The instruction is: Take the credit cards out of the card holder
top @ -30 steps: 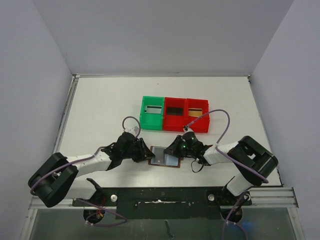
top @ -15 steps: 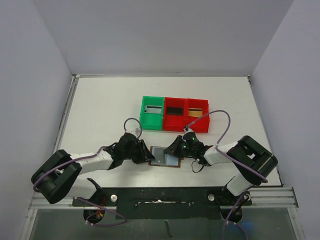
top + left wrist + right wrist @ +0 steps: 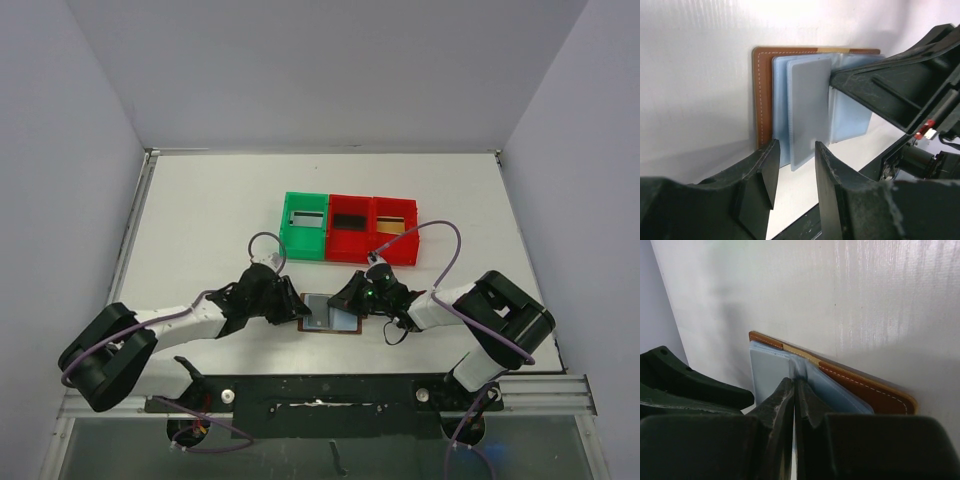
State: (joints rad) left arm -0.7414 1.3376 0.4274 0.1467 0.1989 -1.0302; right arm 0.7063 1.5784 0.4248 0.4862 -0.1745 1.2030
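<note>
While the small brown leather bifold card holder point(image 3: 330, 316) is lying open on the white table point(image 3: 200, 220) between the two arms, the right claw point(image 3: 794, 386) — clenched, tips together — is pressing on the pale blue-grey inner pockets point(image 3: 780, 100) near the fold. It is apparently pinning the holder so that it does not slide; whether it is pinching any material cannot be told. One flat grey plastic credit card point(image 3: 809, 107) is sticking partway out of a pocket toward the left claw point(image 3: 796, 155). That claw is standing released, jaws apart on either side of the card's near end, lined up for a pull along its length. Further cards are not discernible. A green plastic bin point(image 3: 303, 245) and two red bins point(image 3: 350, 248) are sitting farther back — likely destinations.
</note>
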